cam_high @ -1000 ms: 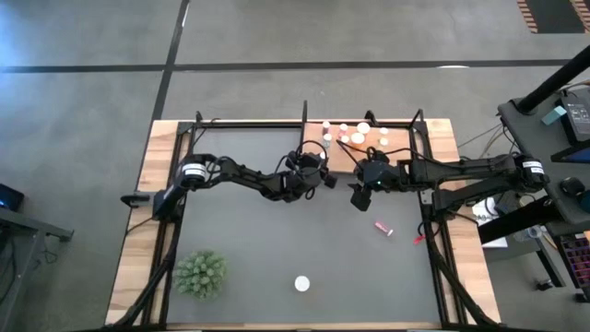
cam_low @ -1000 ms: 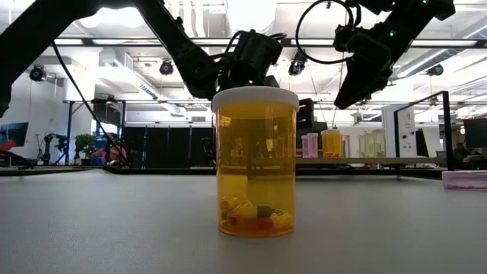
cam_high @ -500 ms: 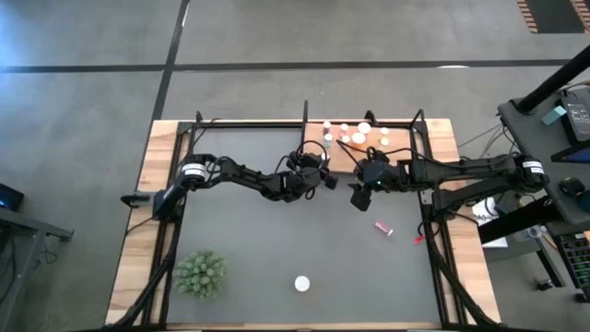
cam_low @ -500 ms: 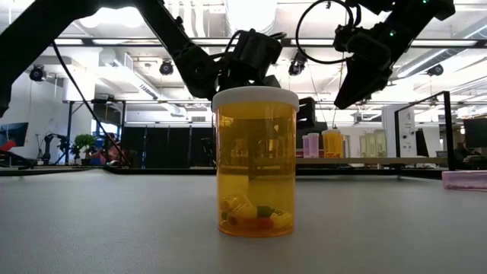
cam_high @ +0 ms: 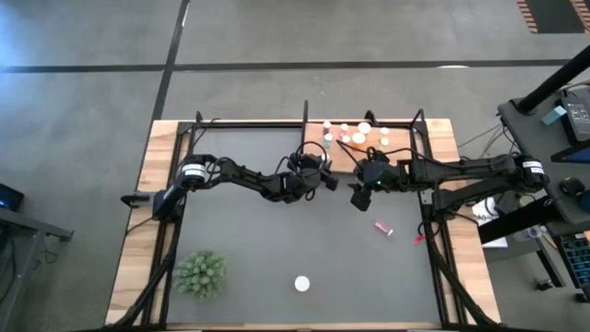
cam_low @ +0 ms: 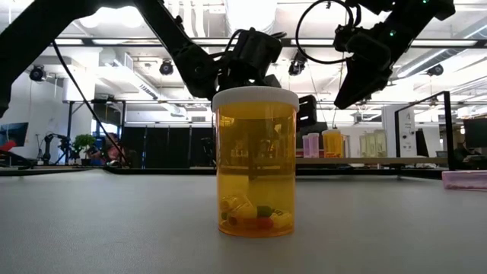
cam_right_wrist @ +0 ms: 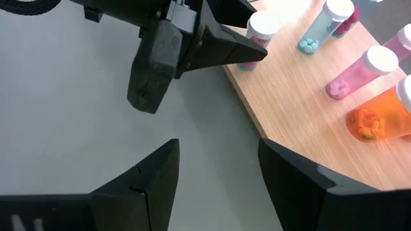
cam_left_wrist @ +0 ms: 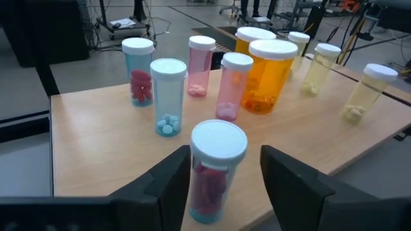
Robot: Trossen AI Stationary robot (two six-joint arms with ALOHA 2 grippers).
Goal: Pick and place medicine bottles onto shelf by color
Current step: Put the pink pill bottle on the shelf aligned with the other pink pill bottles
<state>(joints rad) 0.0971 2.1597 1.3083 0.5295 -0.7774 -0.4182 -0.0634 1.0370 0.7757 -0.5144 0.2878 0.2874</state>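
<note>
**Red bottle stands at the shelf's edge**

While the dark grey mat (cam_high: 277, 249) lies mostly bare, the flat light-brown wooden shelf (cam_left_wrist: 96, 128) carries a crowd of upright capped bottles, seemingly grouped by colour. The left gripper (cam_left_wrist: 225, 186) sits at the shelf's near edge, its jaws spread either side of a small red white-capped bottle (cam_left_wrist: 215, 170), which stands on the board, long axis vertical, cap up. I judge it is being let go. The right gripper (cam_right_wrist: 215, 167) hovers just beside the shelf, jaws apart, empty.

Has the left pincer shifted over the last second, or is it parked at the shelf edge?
No. In the high view the left pincer sits at the same spot beside the shelf corner, with no drift against the board's edge.
</note>
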